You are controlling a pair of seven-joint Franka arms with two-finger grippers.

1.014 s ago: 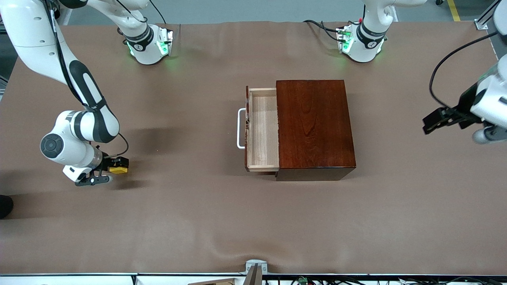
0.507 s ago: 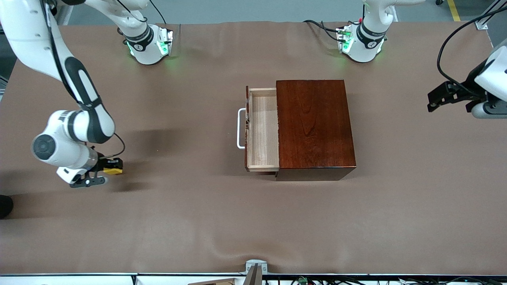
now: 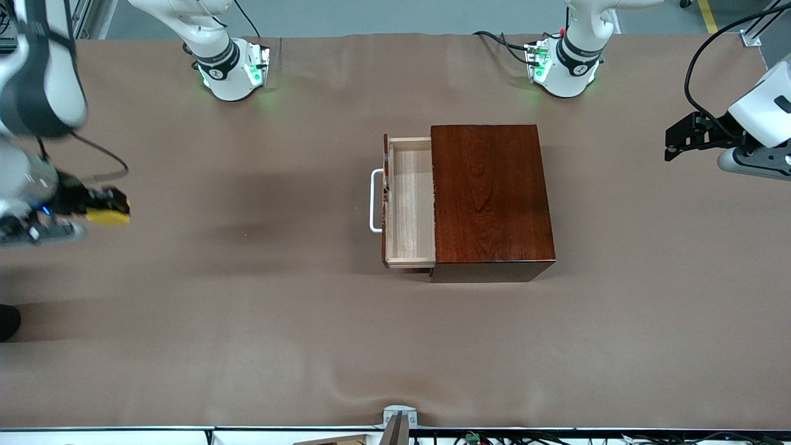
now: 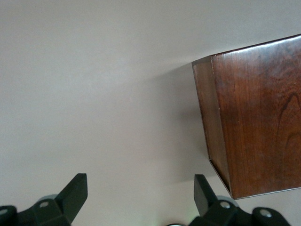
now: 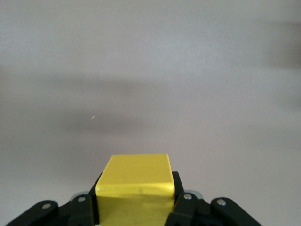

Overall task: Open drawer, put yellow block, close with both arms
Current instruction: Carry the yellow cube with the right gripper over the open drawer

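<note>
My right gripper (image 3: 102,207) is clamped on the yellow block (image 3: 109,214), held up in the air over the table (image 3: 259,321) near the edge at my right arm's end. Toward the middle of the table, the drawer (image 3: 409,201) already stands pulled out of its wooden box (image 3: 491,198) and empty; placing the block and closing remain. My left gripper (image 3: 673,143) waits over the table edge at my left arm's end, fingers spread, empty.
</note>
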